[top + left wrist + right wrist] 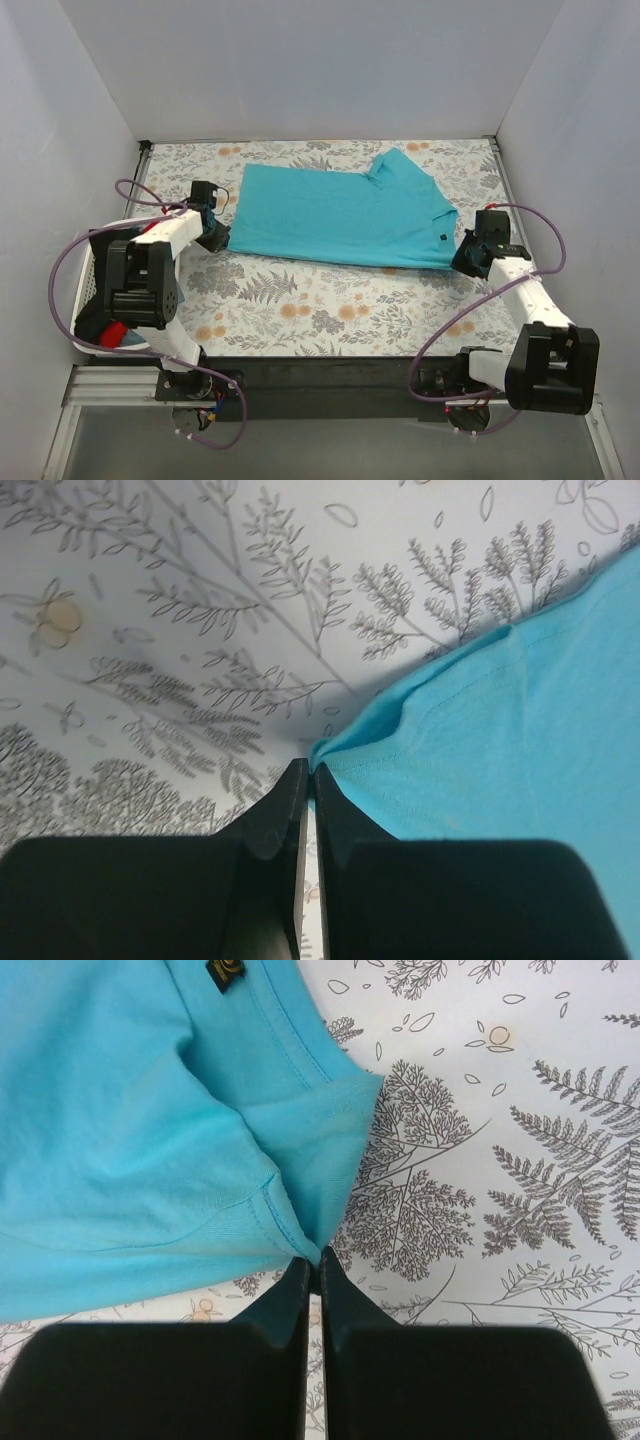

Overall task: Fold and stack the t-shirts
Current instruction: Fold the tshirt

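A plain turquoise t-shirt [340, 218] lies spread across the middle of the floral table, one sleeve folded over at the back right. My left gripper [217, 240] is shut on its near left corner; in the left wrist view [310, 770] the cloth [500, 730] is pinched between the black fingertips. My right gripper [462, 258] is shut on its near right corner; in the right wrist view [318, 1258] the hemmed edge [180, 1120] is clamped at the tips. A red and black bundle [110, 332] shows under the left arm.
The white slatted basket [88, 275] stands at the left edge behind the left arm. White walls close in the table on three sides. The floral tablecloth [330, 305] lies bare between the shirt and the arm bases.
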Robot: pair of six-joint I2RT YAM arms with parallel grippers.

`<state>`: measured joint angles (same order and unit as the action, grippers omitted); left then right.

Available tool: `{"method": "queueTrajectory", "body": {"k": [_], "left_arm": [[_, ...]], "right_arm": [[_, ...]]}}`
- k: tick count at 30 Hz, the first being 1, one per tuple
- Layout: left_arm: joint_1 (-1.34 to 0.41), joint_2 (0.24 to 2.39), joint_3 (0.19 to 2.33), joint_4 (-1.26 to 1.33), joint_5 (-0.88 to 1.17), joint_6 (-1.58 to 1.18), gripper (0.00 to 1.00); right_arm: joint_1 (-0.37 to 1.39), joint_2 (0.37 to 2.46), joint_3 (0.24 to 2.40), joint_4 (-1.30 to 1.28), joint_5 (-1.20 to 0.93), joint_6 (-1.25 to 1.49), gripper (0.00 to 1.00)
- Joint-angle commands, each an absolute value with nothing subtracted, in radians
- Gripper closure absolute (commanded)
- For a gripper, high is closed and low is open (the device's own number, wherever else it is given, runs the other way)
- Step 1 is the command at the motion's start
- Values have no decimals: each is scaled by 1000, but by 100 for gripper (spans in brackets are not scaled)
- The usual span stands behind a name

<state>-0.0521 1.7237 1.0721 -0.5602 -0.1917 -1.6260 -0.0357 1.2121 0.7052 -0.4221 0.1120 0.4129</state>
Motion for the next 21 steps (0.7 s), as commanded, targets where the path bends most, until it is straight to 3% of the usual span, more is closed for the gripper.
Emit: {"method": "queueTrajectory", "body": {"k": [1,15,16,17,19,21], "left_arm": [[-49,1600,1042,-632,-276,-1641,100],[-49,1382,870,-729,-307,-1689,99],[-49,1378,858,-733,-304,-1692,91],[-49,1361,853,-733,-299,-1689,71],[-49,1338,853,-719,-285,-1668,54],[-49,1295,874,-701,-275,-1623,47]], "right_arm": [[-58,1135,724,-535,101,391,99],[-75,888,608,-726,-46,477,98],[-75,879,607,-733,-48,480,80],[-75,870,609,-750,-43,480,65],[-75,861,626,-756,-40,474,28],[-75,859,665,-753,-43,463,23]]}}
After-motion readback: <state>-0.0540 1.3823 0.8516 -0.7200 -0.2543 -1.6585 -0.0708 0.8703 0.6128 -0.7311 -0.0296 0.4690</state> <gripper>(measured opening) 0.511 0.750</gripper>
